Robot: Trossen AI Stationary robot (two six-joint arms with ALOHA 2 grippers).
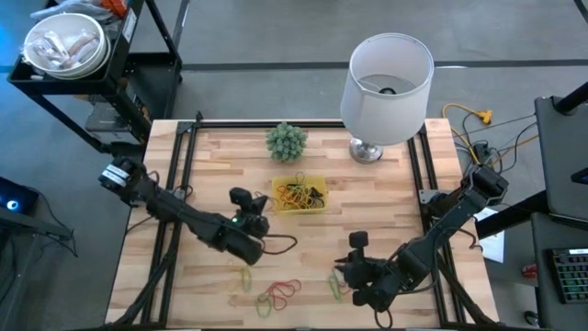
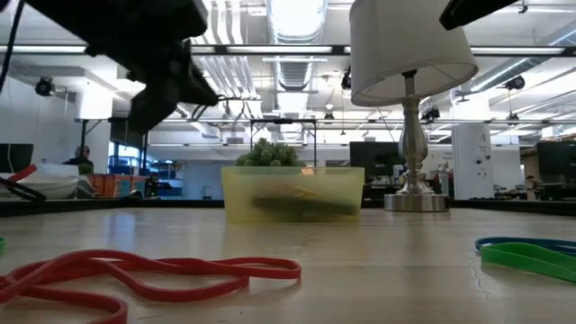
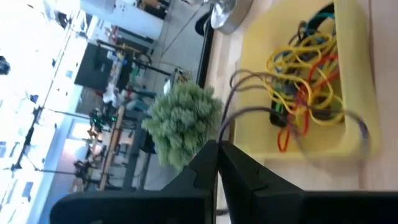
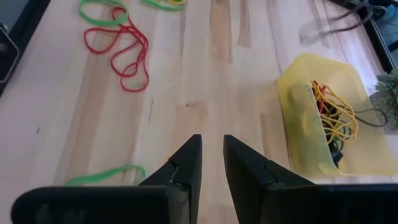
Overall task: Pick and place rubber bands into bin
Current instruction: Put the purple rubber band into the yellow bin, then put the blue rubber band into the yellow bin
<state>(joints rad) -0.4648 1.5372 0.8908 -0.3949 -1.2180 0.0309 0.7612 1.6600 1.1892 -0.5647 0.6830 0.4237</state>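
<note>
Overhead, one wooden slatted tabletop (image 1: 211,156) carries two dark arms and one shallow yellow plastic bin (image 1: 299,194) heaped with rubber bands (image 1: 300,192). Left jaws (image 1: 258,228), together, hold a brown band (image 3: 249,106); right jaws (image 1: 342,268) stand slightly apart, empty, near loose red and green bands (image 1: 278,291).

A pale wooden bench (image 1: 312,248) with a black metal frame sits on a grey floor (image 1: 266,37). At its far edge stand a white-shaded lamp (image 1: 387,87) on a silver base and a small green plant (image 1: 287,142). A black cart off the far left corner carries a white bowl (image 1: 64,46). Beyond the bench, bright strip lights and exposed ducts (image 2: 297,63) run across an open workshop ceiling.
</note>
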